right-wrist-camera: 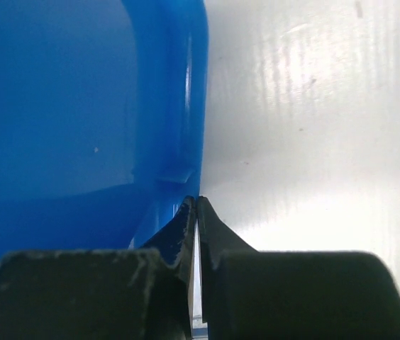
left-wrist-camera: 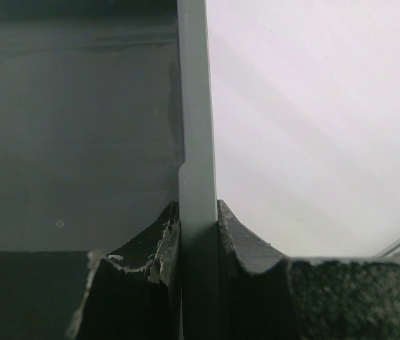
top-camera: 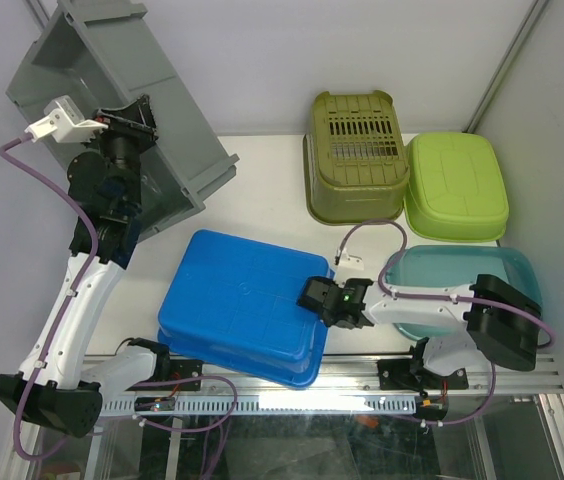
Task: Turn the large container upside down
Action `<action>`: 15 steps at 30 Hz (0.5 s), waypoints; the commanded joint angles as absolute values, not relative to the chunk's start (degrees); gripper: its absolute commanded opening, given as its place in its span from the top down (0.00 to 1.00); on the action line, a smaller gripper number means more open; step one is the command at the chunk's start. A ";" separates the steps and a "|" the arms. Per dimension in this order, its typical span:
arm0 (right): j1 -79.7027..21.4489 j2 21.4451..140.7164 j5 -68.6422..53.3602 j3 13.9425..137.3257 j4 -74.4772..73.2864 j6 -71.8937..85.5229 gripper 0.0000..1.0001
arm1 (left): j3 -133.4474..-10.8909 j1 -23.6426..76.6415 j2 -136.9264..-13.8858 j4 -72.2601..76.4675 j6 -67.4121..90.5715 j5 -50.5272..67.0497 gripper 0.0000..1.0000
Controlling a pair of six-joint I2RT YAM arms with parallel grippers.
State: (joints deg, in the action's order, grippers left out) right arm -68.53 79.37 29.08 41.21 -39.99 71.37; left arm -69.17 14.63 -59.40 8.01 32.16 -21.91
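The large grey container (top-camera: 132, 90) is lifted off the table at the back left and tilted, its open side facing up and left. My left gripper (top-camera: 127, 120) is shut on its side wall. In the left wrist view the grey wall (left-wrist-camera: 196, 106) runs straight between the two fingers of my left gripper (left-wrist-camera: 198, 219). My right gripper (top-camera: 314, 296) is shut and holds nothing. It rests against the right edge of the upside-down blue container (top-camera: 242, 300). In the right wrist view this gripper (right-wrist-camera: 197, 205) sits just beside the blue rim (right-wrist-camera: 186, 106).
An upside-down olive basket (top-camera: 357, 150) and a lime green container (top-camera: 455, 185) stand at the back right. A teal container (top-camera: 462, 270) sits near the right arm. The white table (top-camera: 262, 190) shows between the grey and olive containers.
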 commanded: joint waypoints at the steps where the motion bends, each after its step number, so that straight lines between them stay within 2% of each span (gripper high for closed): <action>1: -67.09 80.02 35.13 41.52 -57.17 69.48 1.00 | -75.65 14.70 -57.83 22.15 29.45 -18.74 1.00; 12: -47.51 66.74 34.40 40.80 -53.40 55.52 0.98 | -76.76 14.68 -58.89 21.10 29.53 -17.75 1.00; 15: -47.01 64.81 35.61 43.98 -55.43 53.66 0.66 | -77.43 14.74 -59.24 20.48 29.80 -17.15 1.00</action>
